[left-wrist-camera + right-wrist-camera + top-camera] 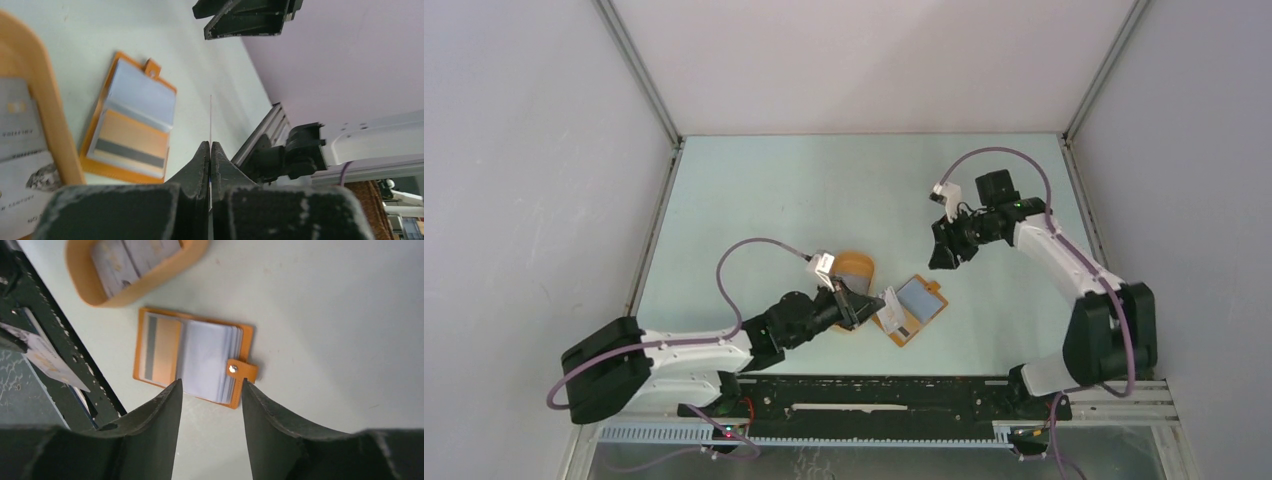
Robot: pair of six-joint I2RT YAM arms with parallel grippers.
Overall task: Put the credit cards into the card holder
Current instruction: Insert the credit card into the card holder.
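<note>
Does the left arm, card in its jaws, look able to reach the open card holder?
Probably yes. The left gripper holds a credit card just beside the card holder, which lies open with nothing between them; the right gripper hangs farther back, jaws open.

Orange card holder [192, 357], blue-grey inside; whitish-grey credit cards [130, 257]; orange tray [150, 284]

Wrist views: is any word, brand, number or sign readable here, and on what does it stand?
No text can be read.
On the credit cards in the tray: lines of dark print, too blurred to read.
On the held card in the left gripper: faint yellowish marks, unreadable.
On the card holder: no lettering visible.
</note>
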